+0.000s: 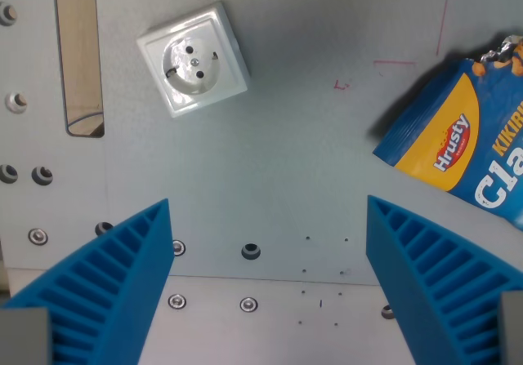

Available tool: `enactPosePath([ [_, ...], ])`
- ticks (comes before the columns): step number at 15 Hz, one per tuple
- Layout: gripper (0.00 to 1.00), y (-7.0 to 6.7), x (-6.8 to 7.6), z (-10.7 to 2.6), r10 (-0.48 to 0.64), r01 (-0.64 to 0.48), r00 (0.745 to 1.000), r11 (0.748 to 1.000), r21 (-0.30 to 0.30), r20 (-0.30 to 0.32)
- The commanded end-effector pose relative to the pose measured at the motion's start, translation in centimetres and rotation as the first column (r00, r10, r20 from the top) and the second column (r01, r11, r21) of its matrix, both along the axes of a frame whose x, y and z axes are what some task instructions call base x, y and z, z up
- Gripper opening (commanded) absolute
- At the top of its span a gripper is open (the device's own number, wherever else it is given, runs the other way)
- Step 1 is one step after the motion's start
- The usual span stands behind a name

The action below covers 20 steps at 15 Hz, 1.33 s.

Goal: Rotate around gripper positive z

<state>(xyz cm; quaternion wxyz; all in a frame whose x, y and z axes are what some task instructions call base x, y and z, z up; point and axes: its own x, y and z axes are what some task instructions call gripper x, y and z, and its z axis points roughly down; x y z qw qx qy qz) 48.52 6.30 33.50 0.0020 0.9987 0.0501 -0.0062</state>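
Note:
My gripper (268, 218) is open and empty, its two blue ribbed fingers (122, 275) rising from the bottom corners of the wrist view with a wide gap between them. They hang above a grey metal table (286, 153). A white wall socket (194, 58) lies tilted on the table at the upper left, well beyond the fingertips. A blue and yellow snack bag (462, 136) lies at the wrist view's right edge, above the right finger.
A long slot (80, 51) showing a wood-coloured surface cuts the plate at the upper left. Several bolts and holes (250, 251) dot the plate near the fingers and along the left edge. Thin red marks (394, 63) are drawn at the upper right.

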Motion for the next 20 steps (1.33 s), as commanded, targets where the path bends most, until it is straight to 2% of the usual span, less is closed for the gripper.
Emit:
enactPosePath([
  [1,1.00,0.00,-0.01,0.23,-0.013,0.013,1.000,1.000,0.000,0.005],
  [10,1.00,0.00,-0.01,0.23,-0.133,0.133,0.991,0.991,-0.001,0.005],
  [20,1.00,0.00,-0.01,0.23,-0.264,0.264,0.965,0.965,-0.001,0.006],
])
